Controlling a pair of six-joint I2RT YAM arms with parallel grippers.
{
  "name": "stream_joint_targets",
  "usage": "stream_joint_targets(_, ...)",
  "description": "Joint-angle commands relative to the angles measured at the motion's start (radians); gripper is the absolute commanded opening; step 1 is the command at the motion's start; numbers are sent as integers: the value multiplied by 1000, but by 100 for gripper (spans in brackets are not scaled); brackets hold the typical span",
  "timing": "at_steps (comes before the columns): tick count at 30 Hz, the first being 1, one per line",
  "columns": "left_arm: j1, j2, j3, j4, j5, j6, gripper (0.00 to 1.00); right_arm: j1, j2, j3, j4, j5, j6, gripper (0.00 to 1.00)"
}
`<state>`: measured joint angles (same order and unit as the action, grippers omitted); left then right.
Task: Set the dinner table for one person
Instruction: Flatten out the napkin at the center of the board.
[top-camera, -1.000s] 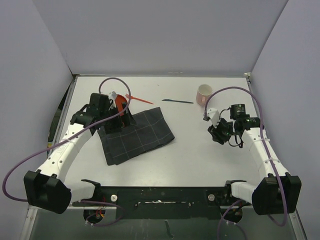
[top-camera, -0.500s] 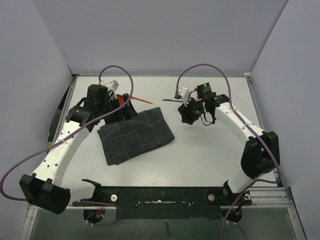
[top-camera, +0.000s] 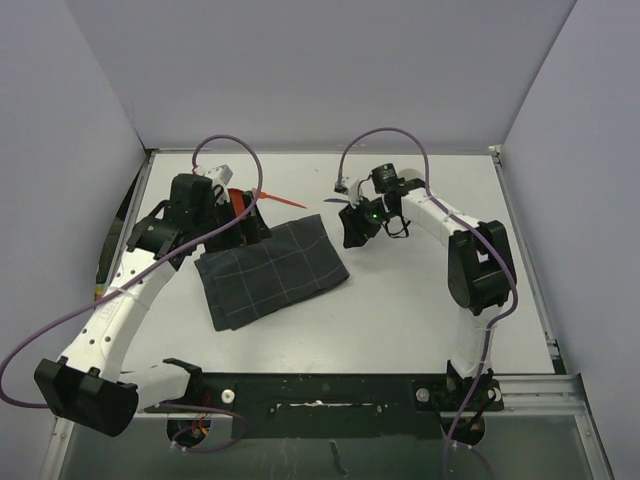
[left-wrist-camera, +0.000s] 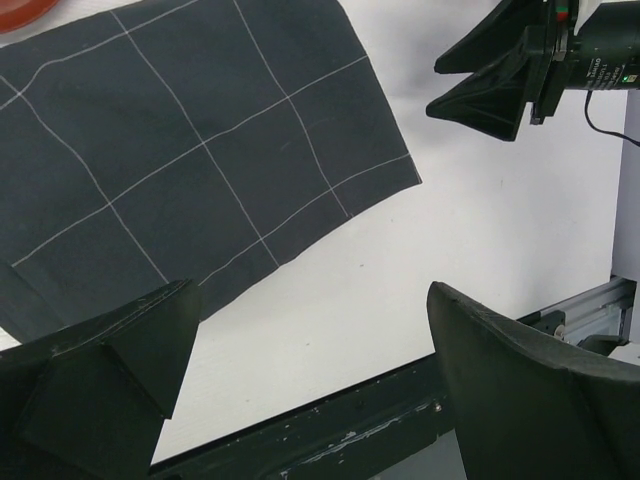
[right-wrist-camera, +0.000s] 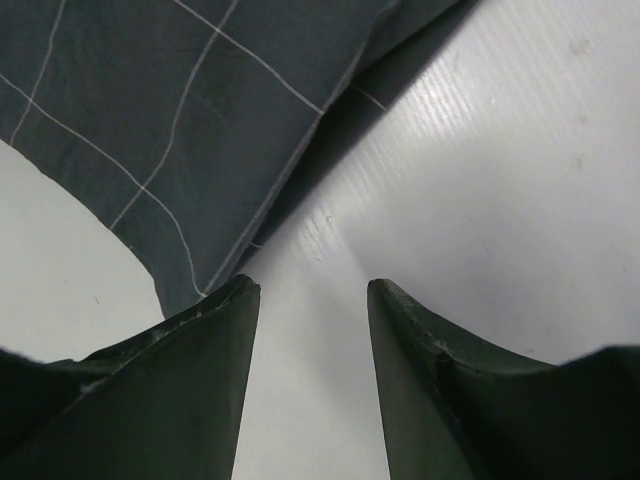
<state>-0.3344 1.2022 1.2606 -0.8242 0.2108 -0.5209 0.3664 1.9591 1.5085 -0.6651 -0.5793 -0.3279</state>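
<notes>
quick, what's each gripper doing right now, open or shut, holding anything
left gripper: open wide, holding nothing
right gripper: open, holding nothing

Cloth mat (top-camera: 270, 270) on the dinner table (top-camera: 400, 310), left of centre

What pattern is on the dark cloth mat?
Thin pale grid lines on a dark grey cloth mat; the left wrist view shows it best.

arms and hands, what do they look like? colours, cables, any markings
Both arms are white tubular links with black joints: left arm, right arm. A purple cable loops along each. The left hand and right hand have two dark wedge-shaped fingers each. A small green light glows at the right wrist. No printed markings are legible.
</notes>
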Motion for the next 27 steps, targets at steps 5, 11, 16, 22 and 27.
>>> stream_joint_targets(5,-6,-98,-73,45,1,-38,98,81,-28,19,8,-19,-2,49)
stream_joint_targets(11,-7,-142,-122,55,-1,-57,98,92,-4,9,3,-10,-16,47)
stream_joint_targets(16,-6,-167,-151,63,9,-71,98,95,0,3,18,24,-31,48)
stream_joint_targets(22,-6,-177,-165,66,6,-71,98,121,52,30,-4,-3,-20,49)
stream_joint_targets(27,-6,-179,-193,91,18,-85,98,146,57,2,7,0,-30,48)
